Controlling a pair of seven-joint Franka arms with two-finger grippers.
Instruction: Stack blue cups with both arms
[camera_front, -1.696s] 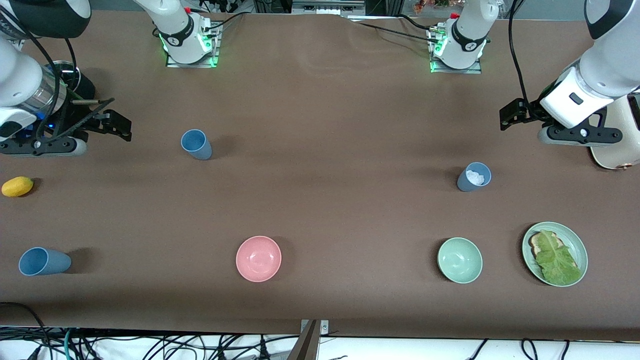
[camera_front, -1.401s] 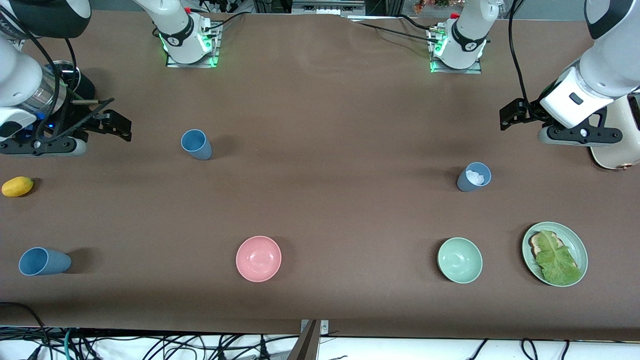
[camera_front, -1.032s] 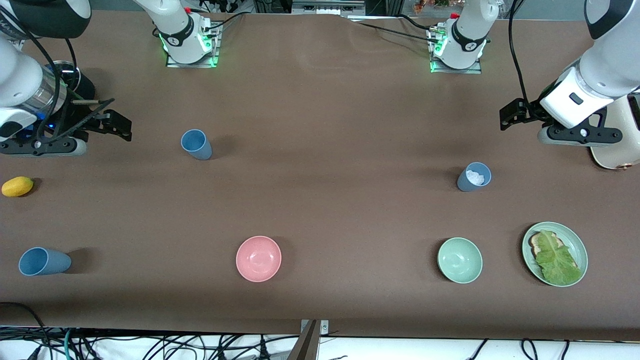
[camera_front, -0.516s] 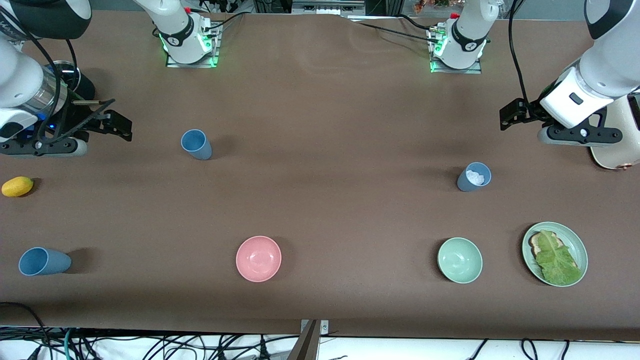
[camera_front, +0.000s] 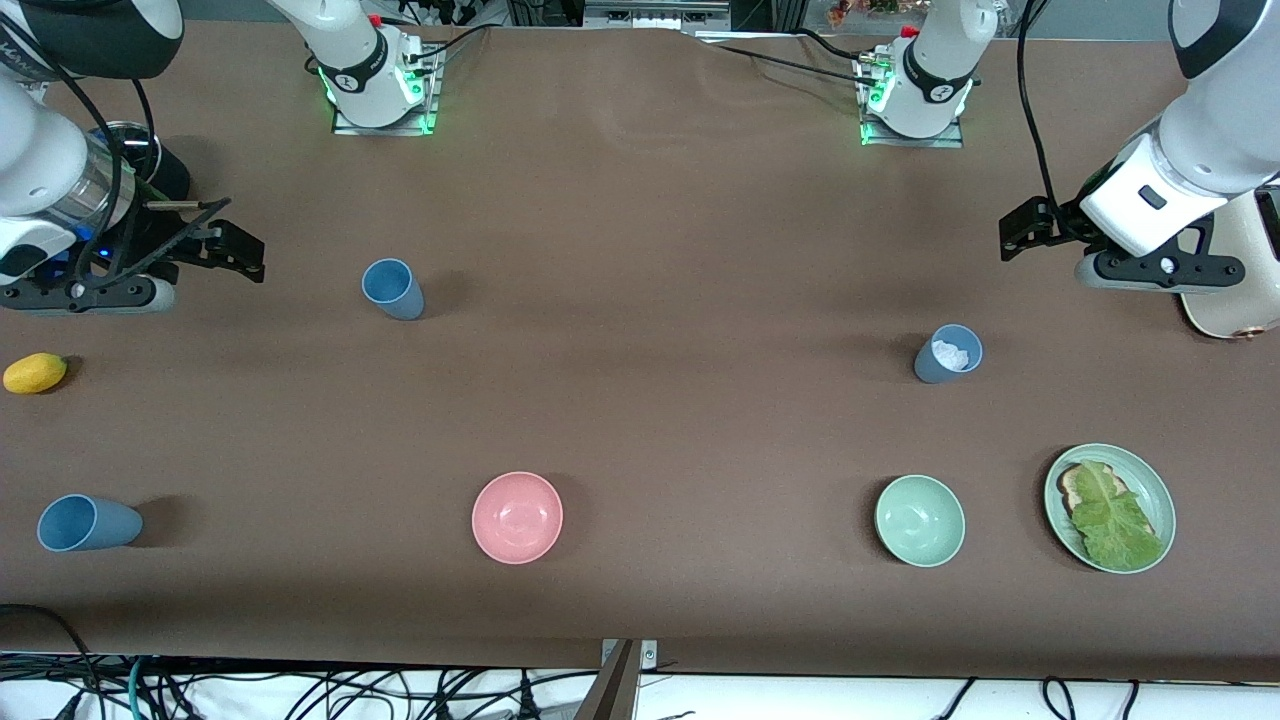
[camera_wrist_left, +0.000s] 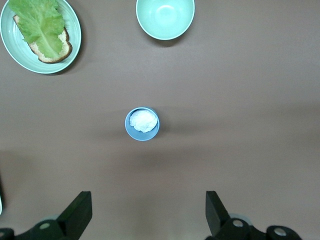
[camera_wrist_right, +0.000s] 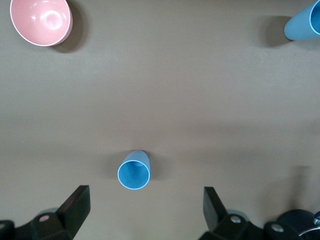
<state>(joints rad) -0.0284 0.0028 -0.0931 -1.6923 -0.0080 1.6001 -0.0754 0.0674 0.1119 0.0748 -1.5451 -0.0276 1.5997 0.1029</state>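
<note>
My left end effector (camera_wrist_left: 146, 215) hangs above the worktop (camera_front: 640, 420) at the left arm's end, its fingers (camera_wrist_left: 77, 212) spread wide and holding nothing. Ahead of it on the brown surface stands a greyish blue cup (camera_wrist_left: 142, 123), upright, with a white lump inside it. Past that cup sit a pale green bowl (camera_wrist_left: 165, 17) and a green plate (camera_wrist_left: 41, 35) carrying bread and a lettuce leaf.

My right end effector (camera_wrist_right: 145, 210) hangs above the right arm's end of the worktop, fingers (camera_wrist_right: 76, 206) likewise spread apart and empty. A sky blue cup (camera_wrist_right: 134, 170) stands upright just ahead of it, its mouth open and bare inside. Farther out from that end effector I see a pink bowl (camera_wrist_right: 41, 21) and a third blue cup (camera_wrist_right: 304, 22), which stands upright. A yellow lemon (camera_front: 35, 372) rests near the worktop edge, close beside my right end effector.

All three cups are well apart from one another, none stacked.
</note>
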